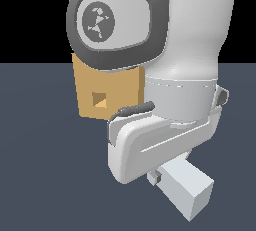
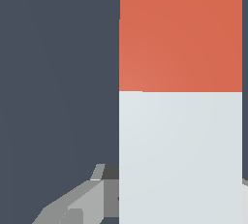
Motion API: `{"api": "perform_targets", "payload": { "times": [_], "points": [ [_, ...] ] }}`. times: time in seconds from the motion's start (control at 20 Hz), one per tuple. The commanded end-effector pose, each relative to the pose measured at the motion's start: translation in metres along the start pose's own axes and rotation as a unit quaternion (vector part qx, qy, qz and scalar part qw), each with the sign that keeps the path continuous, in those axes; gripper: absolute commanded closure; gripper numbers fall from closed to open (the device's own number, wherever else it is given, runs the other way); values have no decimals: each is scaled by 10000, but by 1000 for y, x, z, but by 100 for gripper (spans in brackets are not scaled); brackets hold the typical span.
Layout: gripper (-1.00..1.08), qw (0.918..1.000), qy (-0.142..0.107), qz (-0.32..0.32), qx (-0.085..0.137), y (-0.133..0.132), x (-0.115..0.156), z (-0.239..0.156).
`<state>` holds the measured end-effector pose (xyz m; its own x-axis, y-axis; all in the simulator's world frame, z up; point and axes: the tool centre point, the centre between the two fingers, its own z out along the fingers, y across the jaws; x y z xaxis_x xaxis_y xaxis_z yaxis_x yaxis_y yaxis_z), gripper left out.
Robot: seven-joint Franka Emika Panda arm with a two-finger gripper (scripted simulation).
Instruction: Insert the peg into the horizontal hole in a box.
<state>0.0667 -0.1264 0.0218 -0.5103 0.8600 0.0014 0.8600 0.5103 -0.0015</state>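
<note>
The arm (image 1: 165, 50) bulks in front of the box (image 1: 107, 92), hiding its top, while the hole (image 1: 99, 99) shows unblocked

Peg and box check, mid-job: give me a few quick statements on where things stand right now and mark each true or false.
1. The peg is already seated in the hole. False: its pale end sticks out below the gripper, well apart from the box.
2. The box is tan with a small square hole in the face toward the exterior camera. True.
3. The wrist view shows the peg as red-orange meeting pale grey-white. True.
4. The arm hides part of the box in the exterior view. True: its top edge is covered.
5. The box appears in the wrist view. False: only the peg, a gripper part and dark floor show there.
</note>
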Motion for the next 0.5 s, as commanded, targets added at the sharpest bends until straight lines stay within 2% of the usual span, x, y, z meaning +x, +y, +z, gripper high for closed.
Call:
{"api": "perform_targets", "payload": {
  "times": [0.0, 0.45],
  "points": [
    [108, 10000, -3, 67, -4, -3, 1, -2],
    [108, 9983, -4, 580, -5, -29, 16, -8]
  ]
}}
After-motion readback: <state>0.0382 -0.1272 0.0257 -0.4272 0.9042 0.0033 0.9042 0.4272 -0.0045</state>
